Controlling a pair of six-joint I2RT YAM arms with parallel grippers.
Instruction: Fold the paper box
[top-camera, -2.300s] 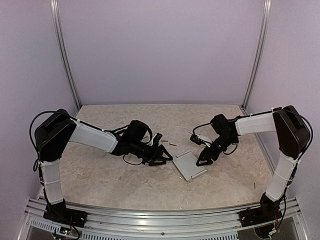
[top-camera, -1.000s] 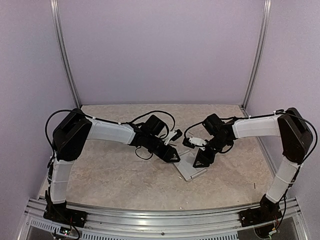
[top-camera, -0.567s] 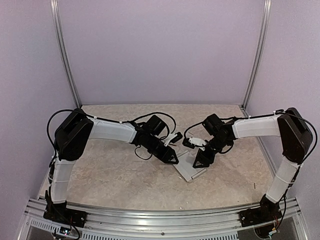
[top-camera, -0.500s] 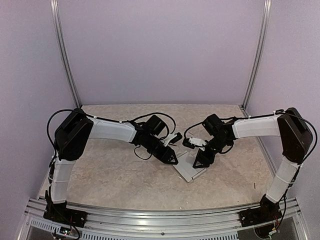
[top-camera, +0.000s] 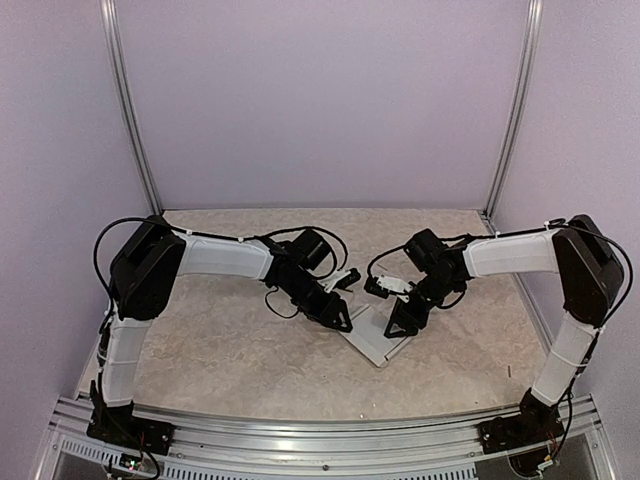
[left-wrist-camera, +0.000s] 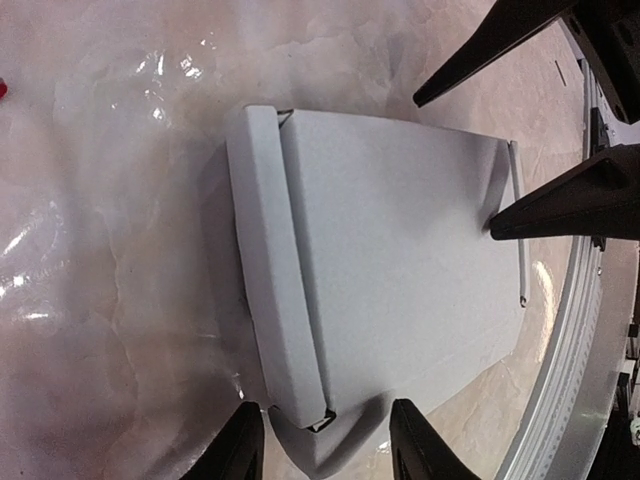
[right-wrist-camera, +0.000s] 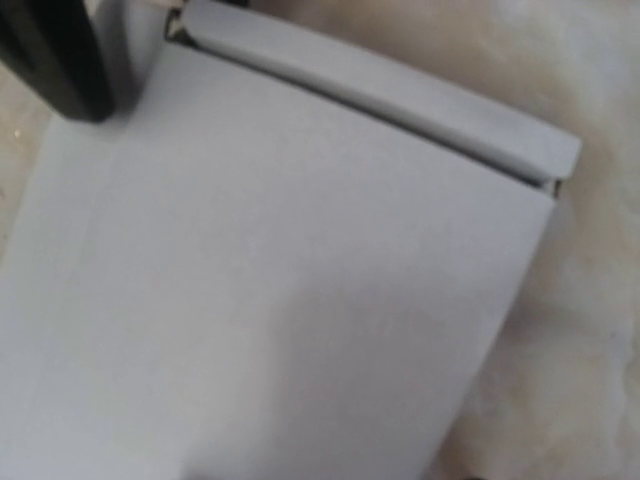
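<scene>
left arm, right arm stretched inward, wrists tilted down, left jaws parted, right jaws parted

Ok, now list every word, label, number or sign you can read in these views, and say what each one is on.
None: no text can be read in any view.
The paper box is plain grey-white card, with no print on the faces shown.
The left arm and right arm show no label that can be made out.
The table carries only its marbled pattern.
</scene>
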